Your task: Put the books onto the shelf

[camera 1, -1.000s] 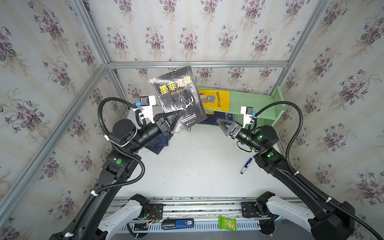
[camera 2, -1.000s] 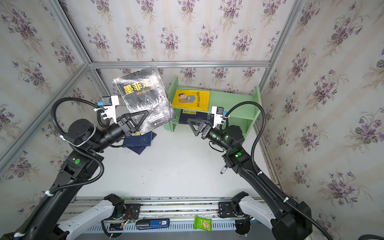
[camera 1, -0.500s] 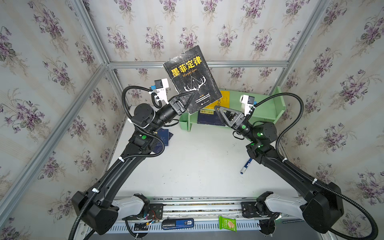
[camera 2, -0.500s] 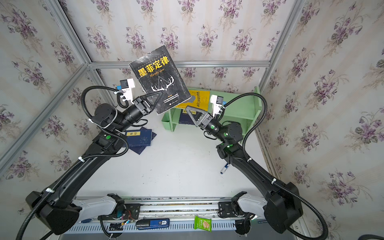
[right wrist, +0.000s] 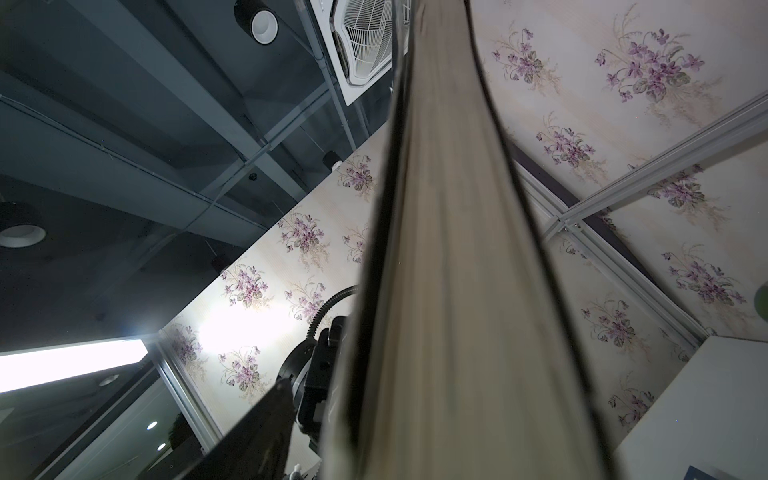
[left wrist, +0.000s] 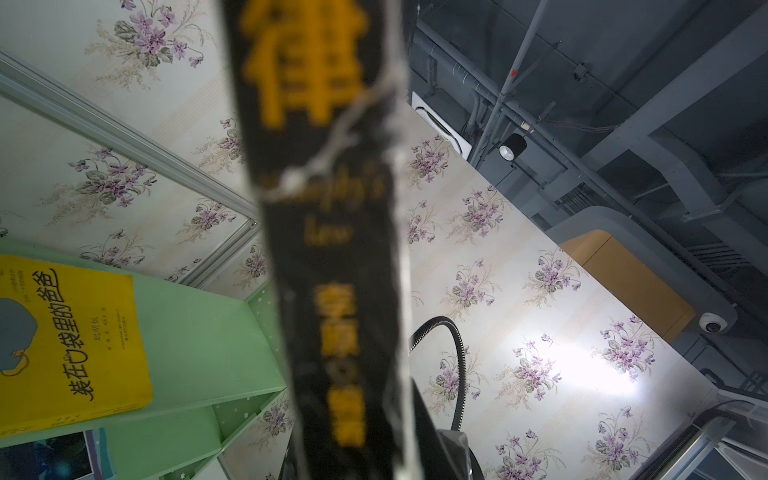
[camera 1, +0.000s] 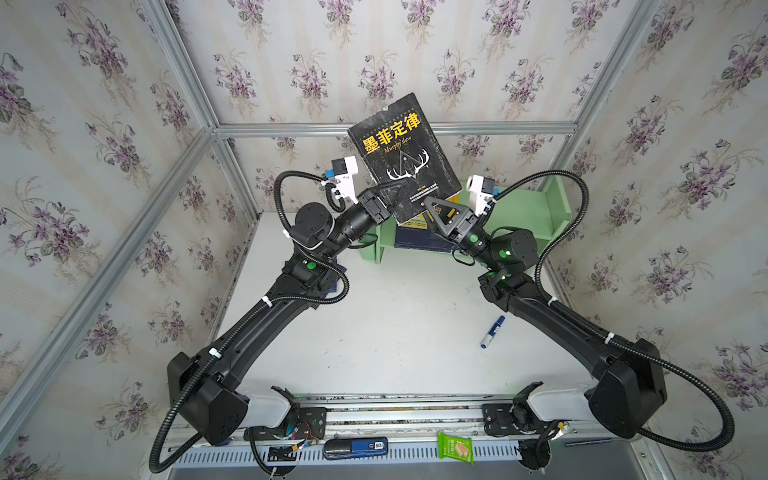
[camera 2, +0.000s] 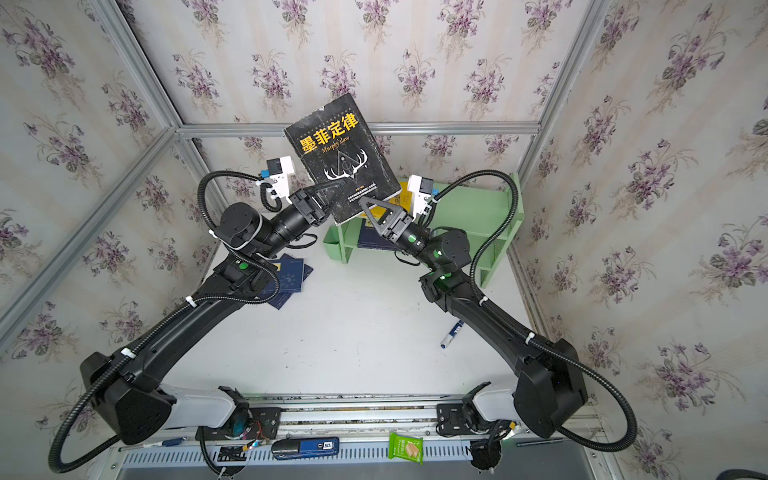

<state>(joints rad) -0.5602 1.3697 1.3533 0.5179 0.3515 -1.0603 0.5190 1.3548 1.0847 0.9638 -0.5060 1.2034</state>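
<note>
Inside flowery walls (camera 1: pixel 374 62), above the pale green shelf (camera 1: pixel 555 208), your left gripper (camera 1: pixel 395 193) holds the black gold-lettered book (camera 1: pixel 399 145) tight, likely to pass it. Your right gripper (camera 1: pixel 430 204) sits around it, grip unclear.

The raised book (camera 1: pixel 405 153) hangs above the shelf (camera 1: pixel 532 212) (at the back of the worktop (camera 1: pixel 395 332)); loose books (camera 2: pixel 293 276) lie left, pen (camera 1: pixel 492 332) right.
</note>
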